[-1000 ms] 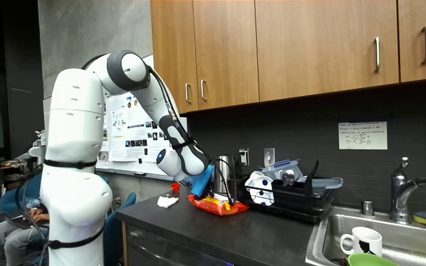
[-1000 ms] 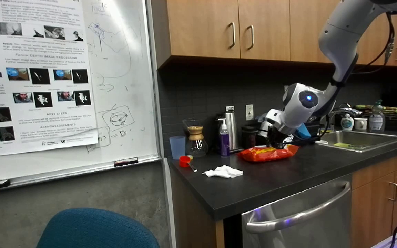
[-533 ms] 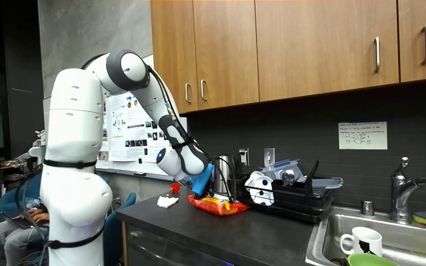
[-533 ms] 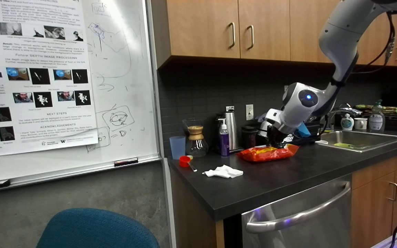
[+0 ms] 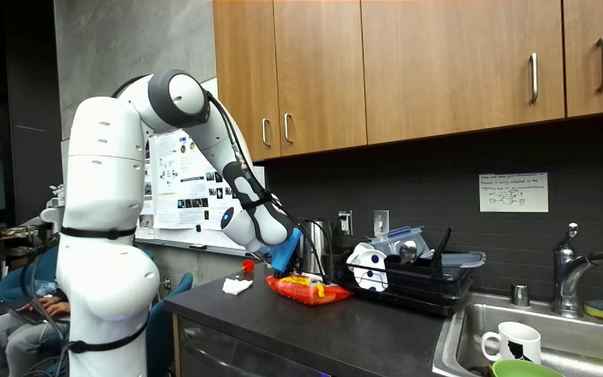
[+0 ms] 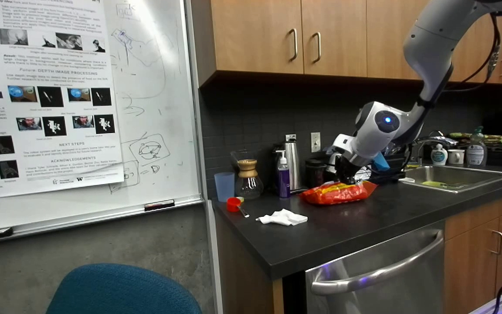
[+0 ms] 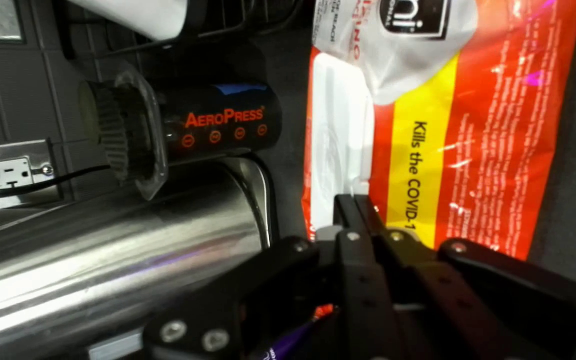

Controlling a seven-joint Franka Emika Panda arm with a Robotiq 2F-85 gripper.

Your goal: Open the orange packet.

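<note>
- The gripper (image 7: 353, 197) has its two fingers together, with nothing seen between them.
- In the wrist view the tips overlap the orange packet (image 7: 478, 145) near the closer end of its white lid (image 7: 340, 125), at the lid edge that faces the yellow band (image 7: 420, 160). Whether they touch it or hang just above, I cannot tell.
- From the tips, the lid runs straight ahead, its long axis roughly in line with the fingers. It looks flat and down, so I judge the packet not yet open.
- The coming move, in my judgement, turns on that edge: tips beneath it and lifting, rather than pressing from above. Which edge is hinged does not show.
- The packet lies under the gripper on the table (image 6: 342, 224), lengthwise roughly along the back wall (image 6: 255, 113).
- On the wall side, the steel jug (image 7: 118, 240) and AeroPress canister (image 7: 213, 117) stand just beside it, leaving, I expect, little room to swing that way.
</note>
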